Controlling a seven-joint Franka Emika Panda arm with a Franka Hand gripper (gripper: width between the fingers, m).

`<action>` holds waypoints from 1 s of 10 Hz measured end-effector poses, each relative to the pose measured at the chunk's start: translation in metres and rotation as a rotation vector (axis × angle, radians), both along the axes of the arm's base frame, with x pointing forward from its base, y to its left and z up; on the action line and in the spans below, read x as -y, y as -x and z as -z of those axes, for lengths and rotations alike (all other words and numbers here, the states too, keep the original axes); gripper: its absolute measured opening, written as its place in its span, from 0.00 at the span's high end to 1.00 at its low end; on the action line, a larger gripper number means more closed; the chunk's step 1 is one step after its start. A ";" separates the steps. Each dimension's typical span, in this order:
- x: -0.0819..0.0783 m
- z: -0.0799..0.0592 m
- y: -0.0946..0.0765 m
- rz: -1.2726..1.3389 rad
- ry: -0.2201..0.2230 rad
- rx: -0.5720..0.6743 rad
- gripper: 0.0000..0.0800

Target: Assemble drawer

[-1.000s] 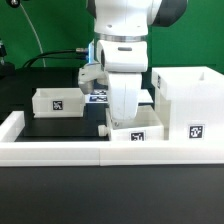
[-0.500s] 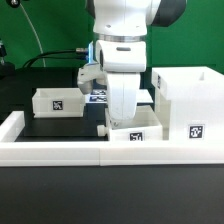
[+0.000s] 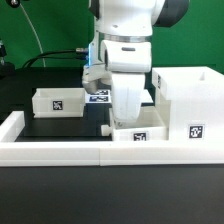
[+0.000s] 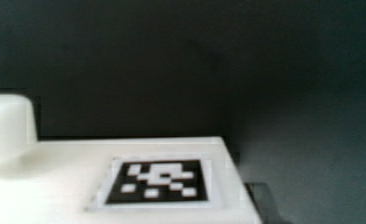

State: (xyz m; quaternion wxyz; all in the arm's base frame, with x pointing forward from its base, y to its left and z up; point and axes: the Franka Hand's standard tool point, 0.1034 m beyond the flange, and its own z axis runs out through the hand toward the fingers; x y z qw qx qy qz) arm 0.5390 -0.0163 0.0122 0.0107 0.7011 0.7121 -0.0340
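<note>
A small white open-top tray (image 3: 138, 126) with a tag sits at the middle, against the front wall. My gripper (image 3: 112, 128) is lowered onto its wall on the exterior view's left. One white finger (image 3: 106, 128) shows outside that wall and the other is hidden inside. The jaws look shut on the wall. In the wrist view the tray's tagged face (image 4: 159, 182) fills the foreground, with a white finger (image 4: 254, 196) beside it. The tall housing (image 3: 188, 104) stands just to the right. A second tray (image 3: 56, 101) sits at the left.
A long low white wall (image 3: 60, 150) borders the black surface at the front and turns back at the left (image 3: 10, 126). The marker board (image 3: 98, 96) lies behind my arm. Cables run at the back left.
My arm and the middle tray have shifted slightly toward the exterior view's right, nearer the housing. The other parts have not moved.
</note>
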 end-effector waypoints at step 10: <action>-0.024 -0.001 -0.002 0.020 0.052 0.017 0.95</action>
